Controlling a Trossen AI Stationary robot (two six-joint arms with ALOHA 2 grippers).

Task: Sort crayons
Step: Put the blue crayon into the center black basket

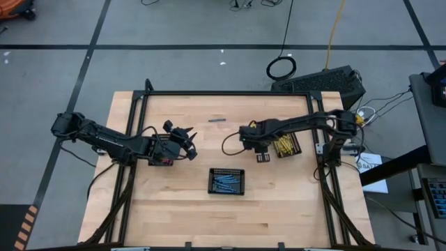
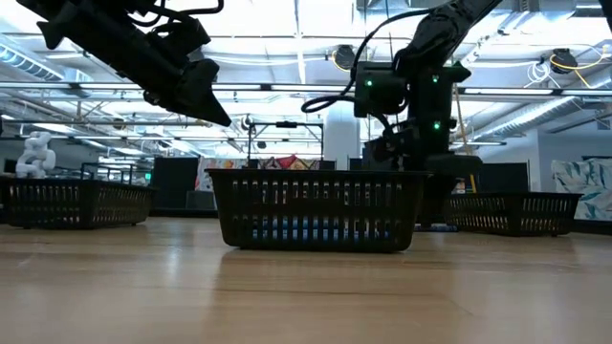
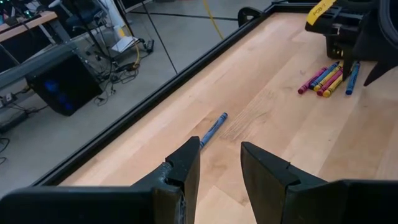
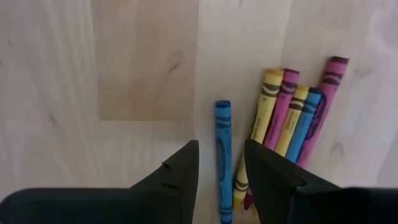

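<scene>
Right gripper (image 4: 221, 165) hangs jaws apart over a blue crayon (image 4: 222, 155) beside the loose pile; left gripper (image 3: 221, 168) is open and empty. Crayons look light, stiff and rolly, so I'd pinch mid-shaft.

Pale wooden table (image 1: 174, 216), black-framed. On it: three black mesh trays, the centre tray (image 1: 227, 180) holding blue crayons (image 1: 227, 183); loose crayon cluster (image 4: 291, 118); lone blue crayon (image 3: 213, 128).

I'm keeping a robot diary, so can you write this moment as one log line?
right gripper: open, above blue crayon beside loose crayons | left gripper: open, raised, facing lone crayon | middle tray: blue crayons
</scene>
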